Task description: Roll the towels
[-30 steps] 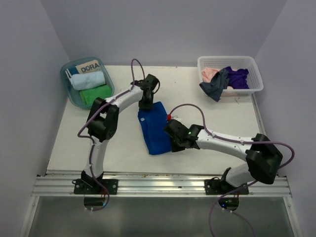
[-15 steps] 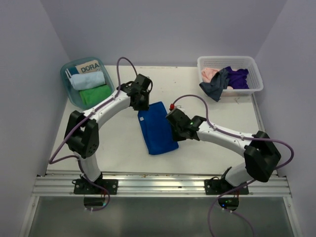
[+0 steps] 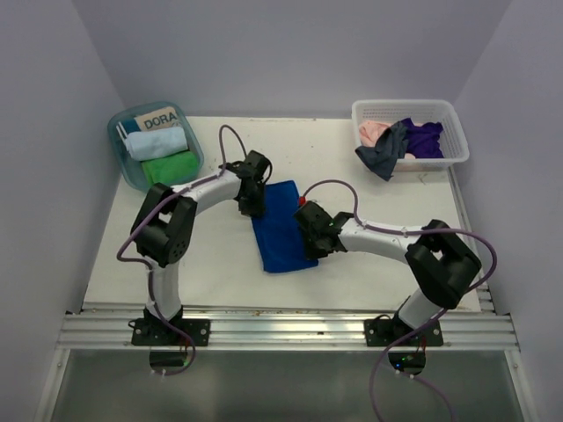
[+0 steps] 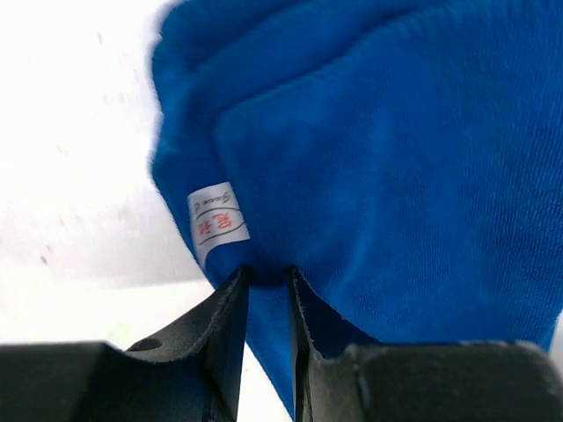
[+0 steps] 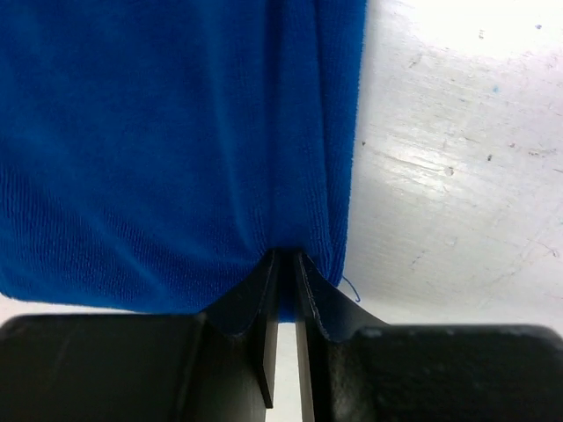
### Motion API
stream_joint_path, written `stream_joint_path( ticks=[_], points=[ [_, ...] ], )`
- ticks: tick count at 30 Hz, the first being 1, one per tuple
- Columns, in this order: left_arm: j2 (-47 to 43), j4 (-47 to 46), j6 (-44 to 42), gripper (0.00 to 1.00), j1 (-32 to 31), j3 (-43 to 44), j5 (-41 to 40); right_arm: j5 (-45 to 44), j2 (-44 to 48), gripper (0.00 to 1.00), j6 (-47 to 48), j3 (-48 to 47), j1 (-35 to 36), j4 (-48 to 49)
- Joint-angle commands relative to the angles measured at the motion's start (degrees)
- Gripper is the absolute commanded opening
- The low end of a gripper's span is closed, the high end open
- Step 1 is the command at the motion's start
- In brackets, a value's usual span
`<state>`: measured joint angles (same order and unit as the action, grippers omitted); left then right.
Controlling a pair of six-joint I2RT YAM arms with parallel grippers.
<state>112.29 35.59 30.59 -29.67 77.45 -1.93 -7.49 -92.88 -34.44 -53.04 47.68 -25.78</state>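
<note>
A royal blue towel point(image 3: 280, 230) lies folded in a long strip at the middle of the table. My left gripper point(image 3: 252, 199) is at its far left corner. In the left wrist view the left gripper point(image 4: 268, 274) is closing on a pinch of the blue towel point(image 4: 396, 176), right beside its small white tag point(image 4: 218, 221). My right gripper point(image 3: 313, 239) sits at the towel's right edge. In the right wrist view the right gripper point(image 5: 286, 258) is shut on that folded edge of the towel point(image 5: 158, 141).
A teal bin point(image 3: 123, 167) at the back left holds a rolled light blue towel point(image 3: 156, 142), a green one point(image 3: 170, 166) and a "DORA" card. A white basket point(image 3: 444, 112) at the back right holds pink, grey point(image 3: 384, 154) and purple point(image 3: 425, 136) towels.
The left gripper has come nearer and slightly left, to the towel's far left corner. The right gripper has slid farther up the towel's right edge. Both arms' elbows have shifted.
</note>
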Motion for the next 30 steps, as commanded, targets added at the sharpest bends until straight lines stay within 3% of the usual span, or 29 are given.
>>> stream_joint_path(
  ticks=[1, 5, 12, 16, 19, 23, 25, 30],
  points=[
    [3.28, -3.6, -2.28, 0.27, 2.77, 4.97, -0.61, 2.48, -0.2, 0.15, -2.04, 1.44, 1.71, 2.49],
    [4.34, -0.97, -4.22, 0.27, 3.74, 9.56, -0.7, 0.9, 2.26, 0.16, -2.13, -0.13, 1.98, 0.13],
    [-3.89, 2.1, -4.49, 0.3, 3.48, 10.09, 0.97, -1.48, 8.06, 0.17, -2.83, -3.65, 1.98, -2.61],
    [-12.43, 2.73, -3.0, 0.31, 2.6, 1.95, 1.67, -0.96, 10.35, 0.18, -3.71, -3.57, 1.98, -2.78],
    [-19.9, 0.89, -0.1, 0.3, 1.46, -6.65, 6.93, 1.33, 11.05, 0.17, -5.2, -1.73, 2.07, -1.91],
    [-29.73, -11.04, 8.23, 0.29, -0.39, -19.94, 23.33, 1.77, 9.57, 0.18, -6.43, 0.82, 2.15, -0.68],
    [-31.16, -17.21, 10.71, 0.29, -1.52, -26.08, 24.34, 2.65, 8.25, 0.18, -6.7, 1.97, 2.15, 0.37],
    [-27.66, -19.33, 12.21, 0.27, -4.25, -31.3, 24.44, 2.83, 4.03, 0.17, -7.49, 3.55, 2.15, 2.75]
  ],
)
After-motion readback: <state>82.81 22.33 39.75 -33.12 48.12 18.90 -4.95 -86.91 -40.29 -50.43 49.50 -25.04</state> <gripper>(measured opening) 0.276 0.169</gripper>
